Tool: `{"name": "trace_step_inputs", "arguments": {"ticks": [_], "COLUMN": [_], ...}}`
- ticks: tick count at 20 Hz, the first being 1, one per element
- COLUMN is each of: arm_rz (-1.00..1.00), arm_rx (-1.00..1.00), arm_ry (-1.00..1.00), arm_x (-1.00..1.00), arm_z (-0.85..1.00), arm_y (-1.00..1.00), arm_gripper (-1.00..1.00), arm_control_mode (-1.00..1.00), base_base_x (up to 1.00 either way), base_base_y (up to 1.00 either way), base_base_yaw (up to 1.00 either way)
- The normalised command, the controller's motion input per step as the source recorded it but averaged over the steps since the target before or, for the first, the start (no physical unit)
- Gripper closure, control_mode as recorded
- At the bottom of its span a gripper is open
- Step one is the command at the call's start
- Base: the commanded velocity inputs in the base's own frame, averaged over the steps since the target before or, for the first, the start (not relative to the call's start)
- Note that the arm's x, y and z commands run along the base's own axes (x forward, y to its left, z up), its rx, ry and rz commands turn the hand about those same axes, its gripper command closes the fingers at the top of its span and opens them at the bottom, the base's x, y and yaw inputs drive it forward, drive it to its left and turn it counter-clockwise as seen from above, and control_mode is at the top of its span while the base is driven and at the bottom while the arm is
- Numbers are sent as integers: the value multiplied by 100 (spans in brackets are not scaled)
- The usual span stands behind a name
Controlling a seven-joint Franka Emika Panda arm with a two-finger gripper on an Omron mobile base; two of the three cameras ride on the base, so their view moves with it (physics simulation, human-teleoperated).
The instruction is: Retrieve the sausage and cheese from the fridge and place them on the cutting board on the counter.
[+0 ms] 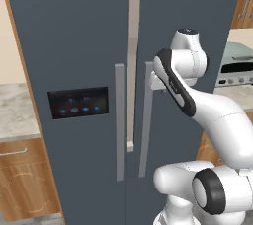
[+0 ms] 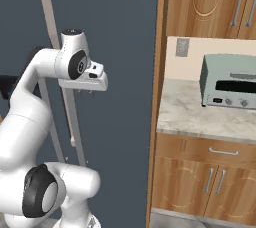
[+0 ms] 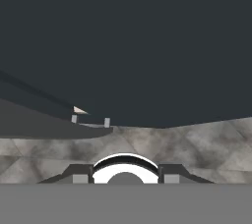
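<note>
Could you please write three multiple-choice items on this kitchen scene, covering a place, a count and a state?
1. Where on the fridge is the black blue-lit panel?
A. On the left door
B. On the right door
C. On its side wall

2. How many long grey handles does the fridge front carry?
A. One
B. Two
C. Four

3. How do the fridge doors stand?
A. Both swung wide, shelves showing
B. Not swung open, no shelves showing
C. Lifted off and laid on the floor

Answers:
1 A, the panel sits beside the left handle.
2 B, one vertical handle on each door, either side of the middle gap.
3 B, both dark door fronts face the base cameras.
</note>
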Motion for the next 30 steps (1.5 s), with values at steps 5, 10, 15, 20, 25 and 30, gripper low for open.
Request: {"name": "trace_step_inputs", "arguments": {"ticks": [5,10,15,20,25,30], "arm_rz": [0,0,0,0,0,0], "arm_rx": [0,0,0,0,0,0], "arm_ry": [0,0,0,0,0,0], "arm_x": [0,0,0,0,0,0], "arm_z": [0,0,0,0,0,0], "arm_y": [0,0,0,0,0,0], "arm_gripper": [-100,-100,-100,-100,-100,-100], "arm_control_mode": [100,100,100,100,100,100], "base_base_x": [0,-7,-41,-29,-30,-54], "base_base_y": [0,0,27,37,53,38], "base_base_yaw": [0,0,0,0,-2,-6]}}
